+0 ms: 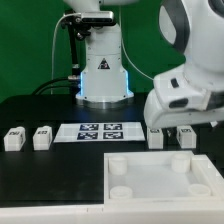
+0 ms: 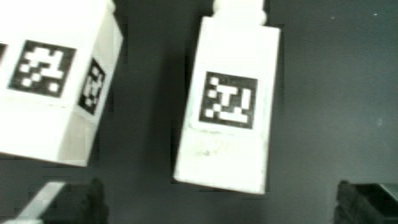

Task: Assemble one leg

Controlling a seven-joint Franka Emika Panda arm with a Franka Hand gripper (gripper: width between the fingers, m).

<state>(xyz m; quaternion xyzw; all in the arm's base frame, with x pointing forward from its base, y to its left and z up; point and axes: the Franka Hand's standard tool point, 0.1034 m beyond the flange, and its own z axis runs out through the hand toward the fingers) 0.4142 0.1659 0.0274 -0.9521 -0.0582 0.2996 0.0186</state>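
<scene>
Overhead, the hand (image 2: 217, 205) hovers wide open, straddling one white leg (image 2: 231, 105)

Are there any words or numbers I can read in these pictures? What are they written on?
There are no words, letters or numbers to read anywhere.
One leg and the leg beside it each carry only a black-and-white square pattern tag, with no writing.
The marker board shows the same kind of pattern tags, which are too small to make out, and no writing either.
</scene>
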